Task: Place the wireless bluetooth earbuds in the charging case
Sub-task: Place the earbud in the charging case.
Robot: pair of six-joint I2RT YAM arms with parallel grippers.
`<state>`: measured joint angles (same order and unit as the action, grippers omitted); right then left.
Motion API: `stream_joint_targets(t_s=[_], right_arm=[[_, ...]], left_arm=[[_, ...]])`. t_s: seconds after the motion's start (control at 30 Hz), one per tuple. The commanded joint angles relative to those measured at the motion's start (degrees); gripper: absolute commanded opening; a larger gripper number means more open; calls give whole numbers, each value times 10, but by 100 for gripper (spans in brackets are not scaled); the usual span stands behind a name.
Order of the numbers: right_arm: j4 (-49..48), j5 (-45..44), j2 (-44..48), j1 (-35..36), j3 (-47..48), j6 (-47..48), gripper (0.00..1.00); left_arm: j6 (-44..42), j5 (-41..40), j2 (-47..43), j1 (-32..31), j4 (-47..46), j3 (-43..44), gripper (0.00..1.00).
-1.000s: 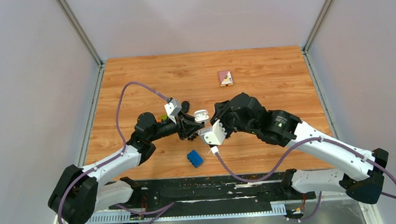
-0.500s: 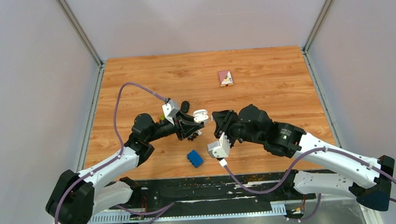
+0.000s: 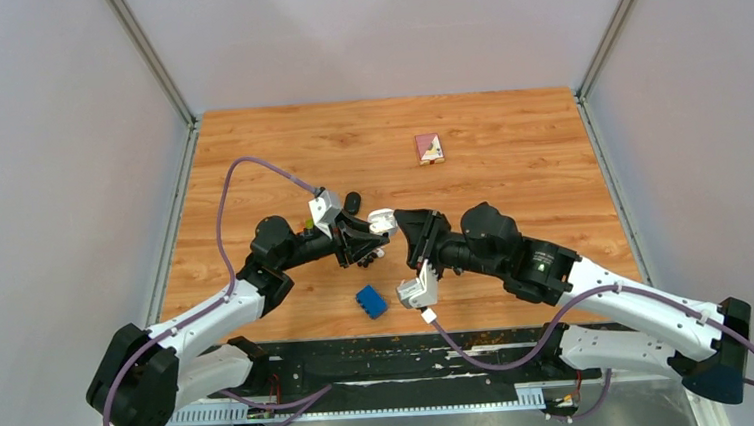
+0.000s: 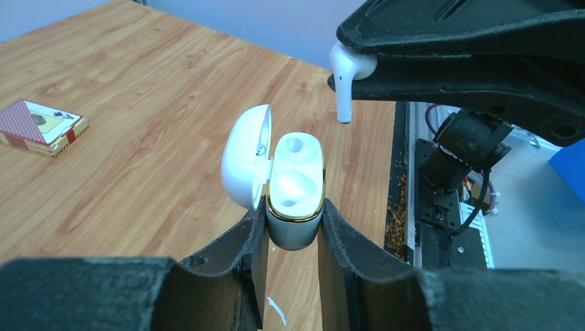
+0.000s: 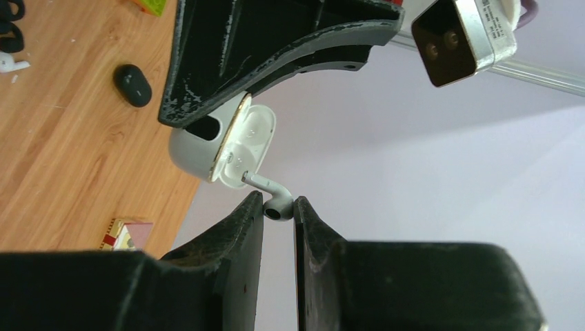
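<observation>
My left gripper (image 4: 293, 215) is shut on the body of a white charging case (image 4: 295, 200) with a gold rim. Its lid (image 4: 245, 165) is swung open to the left and both sockets look empty. In the top view the case (image 3: 382, 219) is held above the table between the two arms. My right gripper (image 5: 279, 207) is shut on a white earbud (image 5: 277, 200) by its head. The stem points at the open case (image 5: 221, 148). From the left wrist the earbud (image 4: 348, 69) hangs just beyond the case's far end, apart from it.
A black oval case (image 3: 352, 203) lies behind the left gripper. Another white earbud (image 5: 8, 64) rests on the wood and dark buds (image 3: 366, 261) lie under the grippers. A blue block (image 3: 370, 301) sits near the front edge, a card box (image 3: 430, 148) at the back.
The right arm has swung and its gripper has come left to the open case with the white earbud. The left gripper has barely moved and keeps its hold on the case.
</observation>
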<state>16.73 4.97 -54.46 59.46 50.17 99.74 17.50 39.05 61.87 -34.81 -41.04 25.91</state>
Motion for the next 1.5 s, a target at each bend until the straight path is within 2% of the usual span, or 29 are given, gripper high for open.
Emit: stream_joint_targets(t_s=[0.0, 1.0, 1.23, 1.37, 1.47], right_arm=[[-58, -16, -13, 3, -2, 20, 11], [-123, -50, -15, 3, -71, 97, 12], [-139, -50, -12, 3, -83, 116, 14], [-141, -44, -3, 2, -92, 123, 21], [-136, -38, 7, 3, -101, 133, 22]], left_arm=[[-5, 12, -10, -5, -20, 19, 1], [6, 14, -10, -5, -37, 14, 1], [6, 11, -10, -6, -37, 13, 1], [6, 8, -11, -5, -37, 13, 1], [4, 5, -13, -6, -36, 13, 1]])
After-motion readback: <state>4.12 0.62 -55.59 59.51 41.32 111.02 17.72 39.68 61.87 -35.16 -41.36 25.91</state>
